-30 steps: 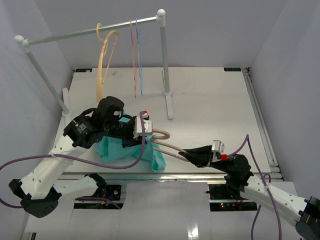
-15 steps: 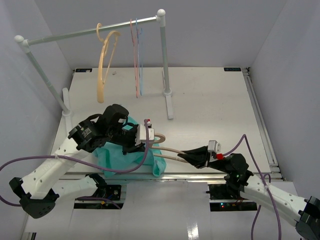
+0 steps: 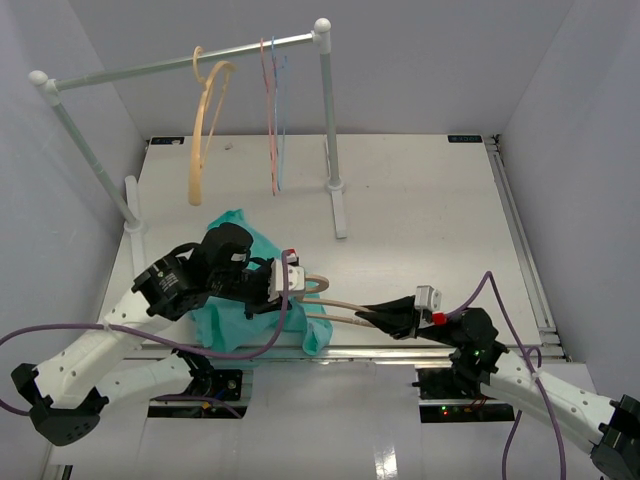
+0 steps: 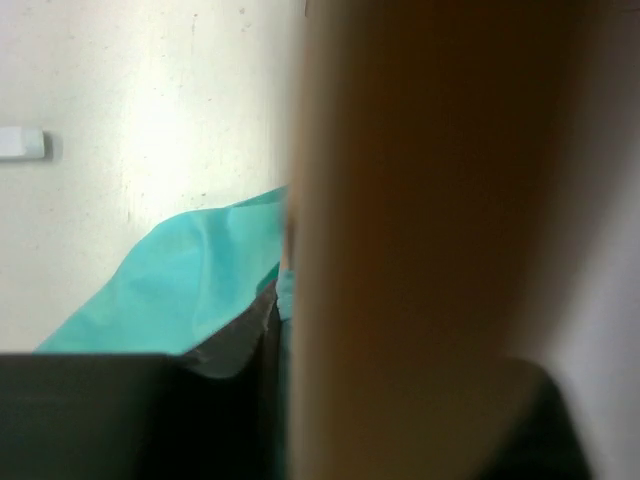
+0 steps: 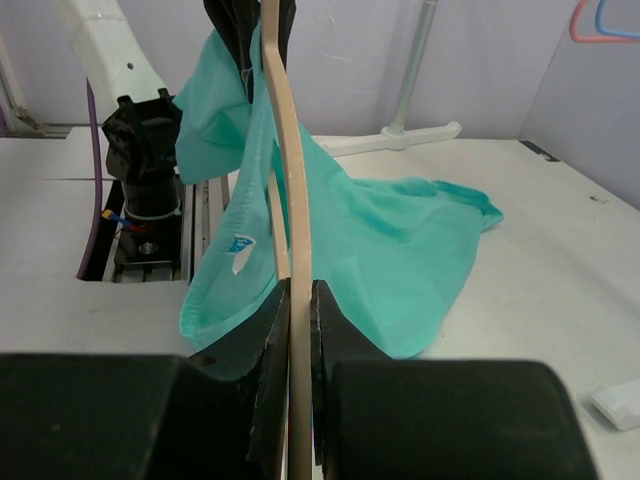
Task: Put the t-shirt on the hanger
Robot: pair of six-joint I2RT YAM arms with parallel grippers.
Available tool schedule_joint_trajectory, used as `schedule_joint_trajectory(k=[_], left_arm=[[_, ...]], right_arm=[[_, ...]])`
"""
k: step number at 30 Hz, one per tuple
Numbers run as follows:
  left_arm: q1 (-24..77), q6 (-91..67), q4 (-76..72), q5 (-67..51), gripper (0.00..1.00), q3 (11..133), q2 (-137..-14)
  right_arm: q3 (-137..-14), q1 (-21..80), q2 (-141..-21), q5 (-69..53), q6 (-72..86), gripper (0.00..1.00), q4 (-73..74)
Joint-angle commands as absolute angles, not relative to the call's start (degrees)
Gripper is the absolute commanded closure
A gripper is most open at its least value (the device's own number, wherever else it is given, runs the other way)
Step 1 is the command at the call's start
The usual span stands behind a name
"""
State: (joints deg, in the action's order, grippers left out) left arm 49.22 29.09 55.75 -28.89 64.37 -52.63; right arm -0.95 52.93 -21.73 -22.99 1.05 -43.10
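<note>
Teal-green t-shirt (image 5: 380, 240) sits heaped on the near-left part of the desk (image 3: 430, 220), close to its near edge. Part of it is spread flat on the white top and part is drawn up off it alongside the hanger (image 5: 283, 150).

The pale pinkish-tan hanger is held up near the middle of the desk's near edge. Its curved hook points toward the left arm and its long thin arms run back toward the right arm. The right gripper (image 5: 300, 300) has its two dark fingers pressed together on one of those thin arms, and the wrist view shows the strip squeezed between them with no gap.

The left gripper (image 3: 288, 280) hangs over the shirt at the hanger's hook end. Cloth rises in a peak to its black fingers, and a small white label (image 5: 240, 250) shows on the fabric below. Those fingers are pinched on the cloth. From above the arm covers them, but the right wrist view shows them at its top edge. The left wrist view is about half filled by a blurred tan bar with teal cloth and white desk beside it.

Across the far-left part of the desk stands a white clothes rack (image 3: 328, 110). It carries a thicker yellow-tan hanger (image 3: 203, 130) and, nearer the right post, a pair of thin pink and blue hangers (image 3: 276, 150).
</note>
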Motion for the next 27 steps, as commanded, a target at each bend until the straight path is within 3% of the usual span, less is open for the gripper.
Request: schedule_joint_trajectory(k=[1,10,11,14,18,27], left_arm=[[50.38,27.69,58.87,-27.05,0.97,62.6,-55.51],[50.71,29.08,55.33,-24.4,1.0,65.03,-54.99],[50.71,28.65,53.5,-22.93,1.0,64.6,-53.62],[50.73,27.57,48.9,-19.75,1.0,62.1,-49.77],[50.71,24.97,45.42,-15.69,1.0,59.97,-46.82],[50.75,17.7,40.47,-4.43,1.0,56.71,-41.75]], right_arm=[[0.88,52.58,-20.2,-20.71,0.42,0.92,-52.93],[-3.82,52.65,-20.26,-15.96,1.07,0.89,-47.36],[-3.83,52.65,-20.32,-14.11,1.54,0.84,-46.83],[-3.47,52.58,-20.08,-7.88,3.44,0.47,-45.13],[-3.16,52.58,-19.43,3.22,6.26,0.22,-41.78],[-3.54,52.65,-12.34,16.14,14.54,0.15,-32.72]])
